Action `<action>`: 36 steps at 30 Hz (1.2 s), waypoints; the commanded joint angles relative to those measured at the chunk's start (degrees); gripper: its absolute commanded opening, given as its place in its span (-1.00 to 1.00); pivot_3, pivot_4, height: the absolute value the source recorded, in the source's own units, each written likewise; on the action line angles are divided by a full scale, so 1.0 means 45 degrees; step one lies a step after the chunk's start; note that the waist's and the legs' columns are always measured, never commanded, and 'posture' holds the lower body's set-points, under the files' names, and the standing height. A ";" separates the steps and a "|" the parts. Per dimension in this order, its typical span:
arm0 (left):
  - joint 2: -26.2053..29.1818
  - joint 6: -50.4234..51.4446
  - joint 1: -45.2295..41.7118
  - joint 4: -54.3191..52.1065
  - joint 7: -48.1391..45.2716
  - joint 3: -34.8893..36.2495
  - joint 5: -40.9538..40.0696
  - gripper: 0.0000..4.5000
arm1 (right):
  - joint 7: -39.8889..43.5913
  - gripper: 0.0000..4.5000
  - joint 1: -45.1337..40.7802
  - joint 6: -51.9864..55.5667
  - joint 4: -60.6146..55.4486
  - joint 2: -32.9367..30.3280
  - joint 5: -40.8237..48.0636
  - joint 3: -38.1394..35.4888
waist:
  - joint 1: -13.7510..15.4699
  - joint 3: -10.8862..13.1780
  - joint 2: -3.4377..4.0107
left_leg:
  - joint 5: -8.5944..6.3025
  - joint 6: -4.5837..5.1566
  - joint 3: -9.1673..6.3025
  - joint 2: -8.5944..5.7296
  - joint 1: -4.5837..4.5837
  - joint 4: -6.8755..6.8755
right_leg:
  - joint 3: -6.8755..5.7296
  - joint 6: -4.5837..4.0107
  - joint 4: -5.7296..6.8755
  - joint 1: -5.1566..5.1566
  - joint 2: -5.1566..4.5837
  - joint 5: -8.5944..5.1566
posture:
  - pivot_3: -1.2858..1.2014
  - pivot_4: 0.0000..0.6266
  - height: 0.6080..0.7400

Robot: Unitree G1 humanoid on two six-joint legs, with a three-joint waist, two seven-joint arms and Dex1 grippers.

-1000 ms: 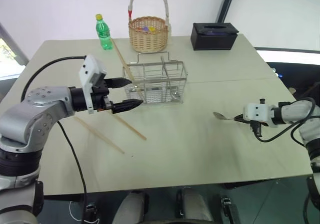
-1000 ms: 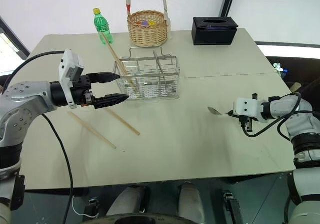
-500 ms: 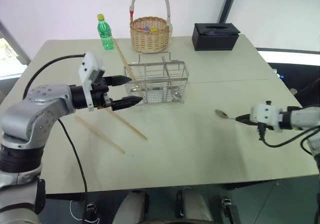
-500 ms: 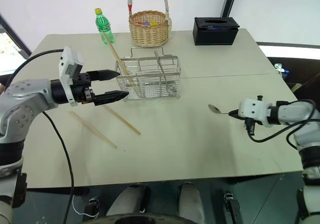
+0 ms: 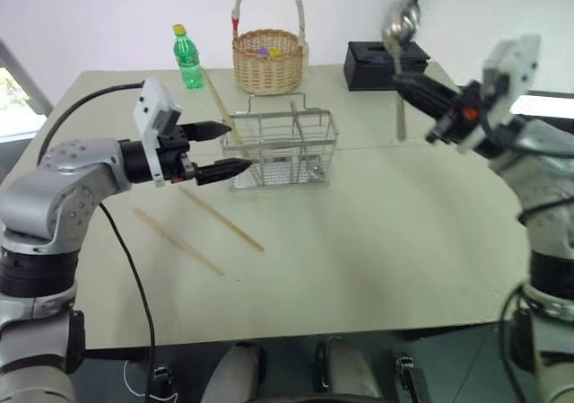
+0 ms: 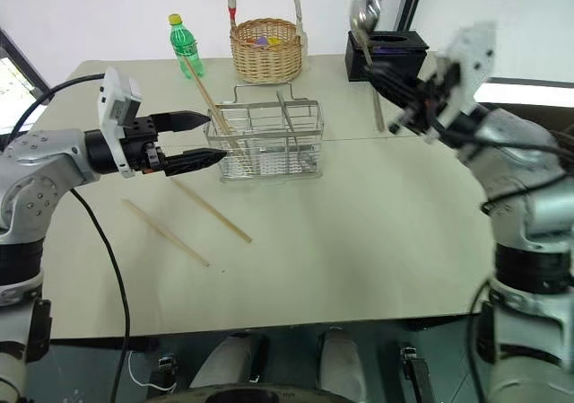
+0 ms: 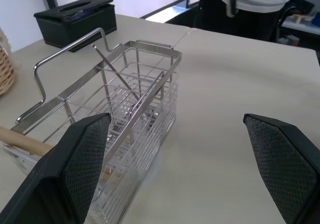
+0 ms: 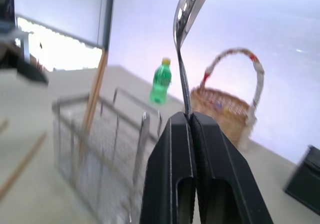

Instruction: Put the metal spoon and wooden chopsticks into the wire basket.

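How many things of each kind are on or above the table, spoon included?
Chopsticks: 4, two leaning in the wire basket, two on the table
Baskets: 2, wire, wicker
Spoons: 2
Bottle: 1
Black box: 1
Total: 10

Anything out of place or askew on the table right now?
Yes: two wooden chopsticks lie loose on the table in front of the wire basket, and two more lean slanted out of its left end. The metal spoon is held aloft.

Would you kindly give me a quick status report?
Right gripper shut on shiny metal spoon. Left gripper open beside silver wire basket. Two wooden chopsticks on table.
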 commanded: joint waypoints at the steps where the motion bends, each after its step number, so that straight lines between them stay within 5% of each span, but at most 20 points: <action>1: 0.0038 -0.0175 -0.0191 -0.0202 0.0164 0.0478 -0.0023 1.00 | -0.1336 -0.97 -0.1151 -0.0406 0.0769 0.1261 -0.0949 0.0656 | -0.0001 -0.0004 -0.0006 | 0.0001 0.0000 -0.0005 -0.0005 -0.0016 0.0000 | -0.0004 0.0002 0.0002 -0.0015 0.0003 0.0001 | 0.03 -0.52 -0.19; 13: 0.0275 0.0074 0.0714 -0.1210 0.0851 0.1361 -0.0254 1.00 | -0.1903 -0.97 -0.2972 -0.3614 0.5454 0.4620 -0.3062 0.1483 | -0.0122 0.0004 0.0007 | 0.0019 -0.0027 -0.0010 -0.0006 -0.0031 -0.0003 | -0.0019 0.0001 0.0033 -0.0053 0.0041 0.0008 | 0.03 -0.52 -0.19; 26: 0.0386 0.0318 0.0748 -0.1402 0.1295 0.1777 -0.0463 1.00 | -0.2023 -0.97 -0.3994 -0.4121 0.5892 0.5181 -0.3165 0.1064 | -0.0128 0.0004 0.0007 | 0.0027 -0.0041 -0.0022 -0.0002 -0.0028 -0.0010 | -0.0015 -0.0011 0.0047 -0.0070 0.0059 0.0015 | 0.03 -0.52 -0.19; 36: 0.0290 0.0237 0.0557 -0.1317 0.1370 0.1567 -0.0424 1.00 | -0.2141 -0.97 -0.2718 -0.4157 0.5712 0.5894 -0.3735 0.1763 | -0.0152 0.0005 0.0008 | 0.0027 -0.0041 -0.0022 -0.0001 -0.0029 -0.0015 | -0.0013 -0.0012 0.0048 -0.0073 0.0060 0.0015 | 0.03 -0.52 -0.19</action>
